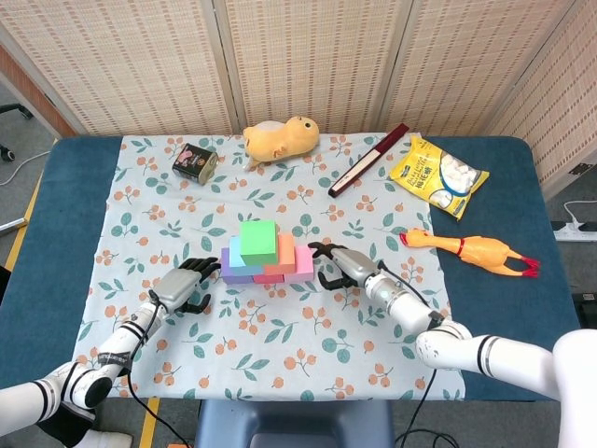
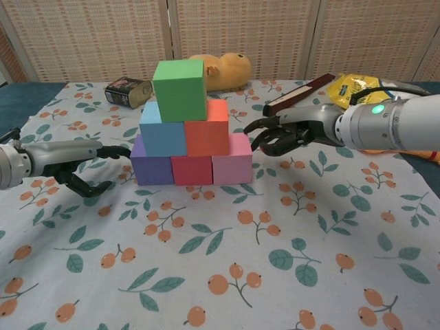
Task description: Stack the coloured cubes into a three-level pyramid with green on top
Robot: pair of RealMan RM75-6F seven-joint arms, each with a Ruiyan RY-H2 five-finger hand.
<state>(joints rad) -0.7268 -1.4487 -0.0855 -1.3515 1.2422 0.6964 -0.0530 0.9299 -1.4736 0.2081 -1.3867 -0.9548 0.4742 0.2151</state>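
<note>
A three-level pyramid stands mid-cloth: the green cube (image 2: 179,80) sits on top, the blue cube (image 2: 161,132) and orange-red cube (image 2: 208,128) under it, and the purple cube (image 2: 150,167), red cube (image 2: 191,170) and pink cube (image 2: 232,165) at the bottom. In the head view the green cube (image 1: 258,240) caps the stack. My left hand (image 2: 86,165) lies open beside the purple cube, fingertips nearly touching it. On the other side my right hand (image 2: 283,135) is open just short of the pink cube. Both hands hold nothing. In the head view the left hand (image 1: 184,283) and right hand (image 1: 340,266) flank the stack.
At the back of the floral cloth (image 1: 308,336) lie a dark tin (image 1: 194,161), a yellow plush toy (image 1: 280,138) and a long dark-red box (image 1: 368,160). A yellow snack bag (image 1: 438,175) and a rubber chicken (image 1: 471,250) are on the blue table to the right.
</note>
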